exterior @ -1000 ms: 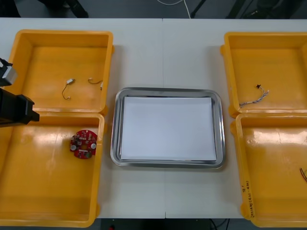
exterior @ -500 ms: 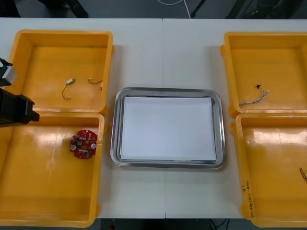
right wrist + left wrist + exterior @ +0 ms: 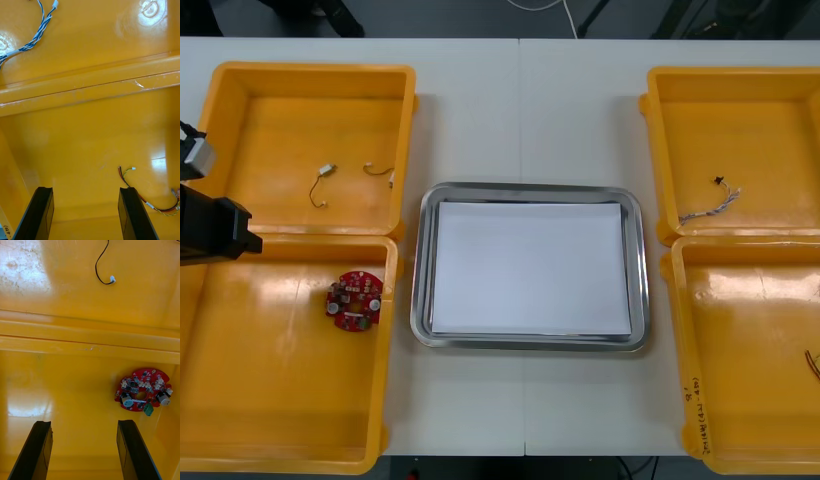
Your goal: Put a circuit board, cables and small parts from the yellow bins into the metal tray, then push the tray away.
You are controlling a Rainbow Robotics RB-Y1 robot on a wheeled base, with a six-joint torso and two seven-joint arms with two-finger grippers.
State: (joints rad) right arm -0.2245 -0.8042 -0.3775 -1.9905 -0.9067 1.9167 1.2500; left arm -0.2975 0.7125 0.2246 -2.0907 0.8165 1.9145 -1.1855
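Left pincer (image 3: 84, 423) stands open in the left wrist view, its fingers (image 3: 37, 450) spread with nothing between them, over the lower-left bin (image 3: 67, 390). The circuit board (image 3: 142, 390) lies flat just beyond one finger, not touching it. A black cable (image 3: 96, 268) lies past the wall in the upper-left bin (image 3: 150, 296).

In the right wrist view the right pincer (image 3: 85, 188) is likewise spread, gripping nothing, above the lower-right bin (image 3: 75, 142). A red and yellow cable (image 3: 149, 204) lies beside one finger. A blue and white cable (image 3: 35, 35) lies in the upper-right bin (image 3: 93, 37).

In the front view the metal tray (image 3: 530, 192), white inside, sits mid-frame on the table (image 3: 520, 100). The circuit board (image 3: 354, 302) lies left of it, and the left arm (image 3: 210, 228) is at the left edge. Two thin cables (image 3: 320, 185), black as far as I can tell, lie at upper left.
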